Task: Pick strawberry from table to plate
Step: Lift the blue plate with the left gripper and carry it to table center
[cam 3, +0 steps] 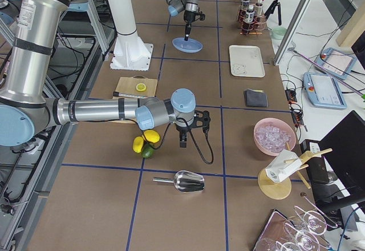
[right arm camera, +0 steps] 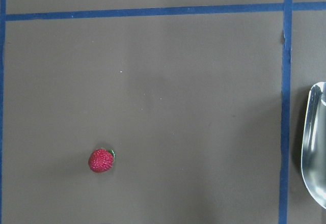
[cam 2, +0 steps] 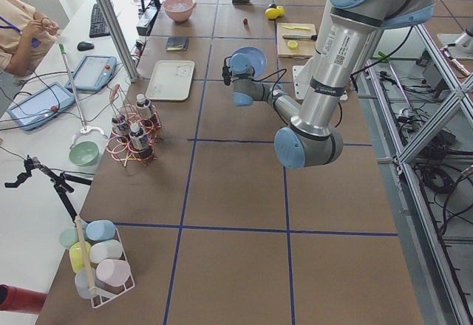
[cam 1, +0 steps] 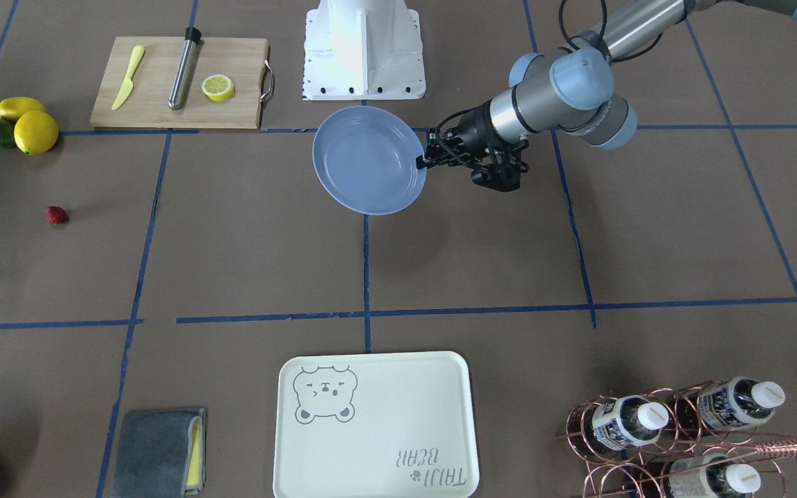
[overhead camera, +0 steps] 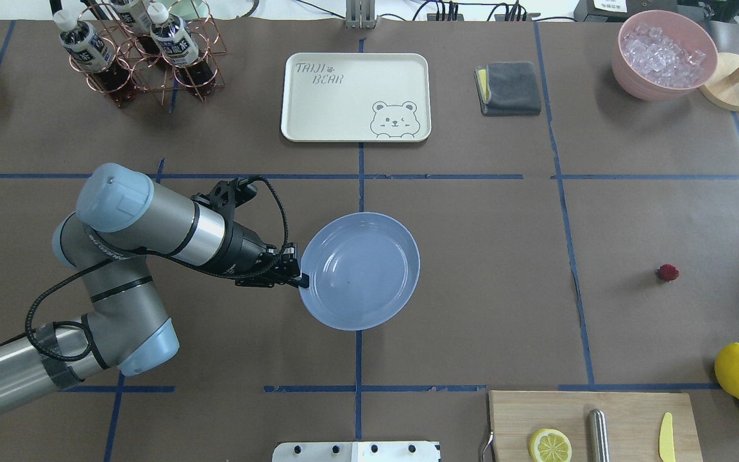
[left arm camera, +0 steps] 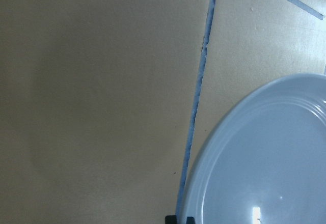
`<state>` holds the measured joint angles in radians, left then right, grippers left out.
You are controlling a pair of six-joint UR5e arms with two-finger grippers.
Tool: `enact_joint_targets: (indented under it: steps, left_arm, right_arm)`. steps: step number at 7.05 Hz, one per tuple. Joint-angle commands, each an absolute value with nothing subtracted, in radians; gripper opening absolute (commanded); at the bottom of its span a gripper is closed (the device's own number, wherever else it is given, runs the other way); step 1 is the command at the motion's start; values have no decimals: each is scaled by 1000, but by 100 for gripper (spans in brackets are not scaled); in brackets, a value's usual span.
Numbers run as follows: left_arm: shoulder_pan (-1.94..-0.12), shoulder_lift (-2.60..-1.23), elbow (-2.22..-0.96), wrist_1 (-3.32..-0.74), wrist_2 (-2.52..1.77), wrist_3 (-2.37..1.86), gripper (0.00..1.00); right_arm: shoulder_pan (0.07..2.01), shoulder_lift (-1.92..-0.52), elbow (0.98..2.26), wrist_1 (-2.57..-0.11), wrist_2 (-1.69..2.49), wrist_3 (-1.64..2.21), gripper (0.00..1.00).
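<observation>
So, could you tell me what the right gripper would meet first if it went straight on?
Pointing down, the right gripper would probably meet bare table first; the strawberry lies off-centre, lower left in its wrist view, though exact alignment is unclear.

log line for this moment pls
left gripper: shut on plate rim, held off table | right gripper: over table, open | strawberry: on table, untouched, far from plate
</observation>
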<state>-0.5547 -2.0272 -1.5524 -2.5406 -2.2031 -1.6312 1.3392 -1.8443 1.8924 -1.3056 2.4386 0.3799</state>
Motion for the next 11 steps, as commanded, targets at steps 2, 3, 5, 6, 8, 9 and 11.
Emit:
enact_joint_targets:
  steps: [2, 3, 5, 6, 8, 9, 11]
  left_arm:
    - [-509, -2088, -1441, -2536, -2048, -1629, 0]
    - [-508, -2088, -1437, -2530, -2021, -1629, 0]
    - [-485, -2085, -1439, -2528, -1968, -1629, 0]
    - [-485, -2083, -1440, -2528, -1967, -1629, 0]
    - [-485, -2086, -1448, -2479, -1931, -1629, 0]
    - [-485, -2088, -1448, -2474, -1931, -1629, 0]
    - [-486, -2080, -1465, -2467, -1931, -1629, 24]
  right_arm:
    - [1339, -1845, 1893, -1304, 2457, 380, 100]
    - [1339, -1845, 1891, -1305, 2457, 380, 100]
    - [1339, -1845, 1890, -1307, 2456, 379, 100]
    - [1338, -1845, 1890, -1307, 2456, 379, 100]
    - [1338, -1845, 1884, -1307, 2456, 379, 100]
    - [1338, -1845, 1884, -1307, 2456, 377, 100]
    - [1338, -1845, 1876, -1307, 2456, 377, 100]
